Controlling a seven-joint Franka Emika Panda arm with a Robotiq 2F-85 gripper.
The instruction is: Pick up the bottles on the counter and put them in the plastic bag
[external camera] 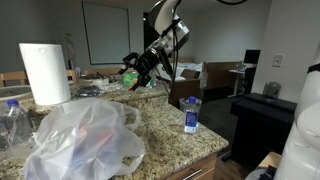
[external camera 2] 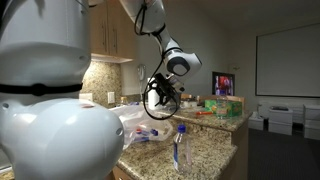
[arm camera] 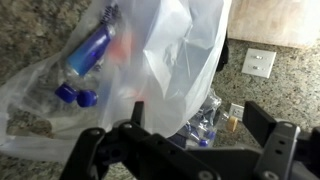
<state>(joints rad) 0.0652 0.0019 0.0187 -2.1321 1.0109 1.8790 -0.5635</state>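
- The tool (arm camera: 182, 146) is seen spread wide in the wrist view, with its two fingers (arm camera: 90, 150) set far apart at the lower edge of the picture.
- Nothing is gripped between the fingers and nothing is touched by them; the tool is held in the air above the desk (external camera: 160, 130) in both exterior views (external camera 2: 160, 100).
- Directly beneath the tool the plastic bag (arm camera: 170, 60) is spread on the desk, crinkled and translucent.
- Through the film, bottles (arm camera: 90, 50) are made out lying inside the bag: one with a blue label, something orange-red beside it, and two blue caps (arm camera: 75, 95) nearer the tool.
- One more clear bottle (arm camera: 205, 128) is seen just beneath the tool at the bag's edge; whether it lies inside the film or beside it cannot be told.
- An upright bottle (external camera: 192, 115) with a blue cap is stood well apart from the tool, near the desk's rounded edge.
- A paper towel roll (external camera: 45, 72) is stood upright beyond the bag.
- Clear bottles at the picture's border (external camera: 10, 120) are cut off and hard to count.
- Much of an exterior view is blocked by a large blurred white shape (external camera 2: 50, 110), so that only a strip of the bag is shown there.
- A small white rectangle (arm camera: 258, 62) is seen beyond the bag; it is a plate on the wall, but whether for switches or an outlet cannot be made out.
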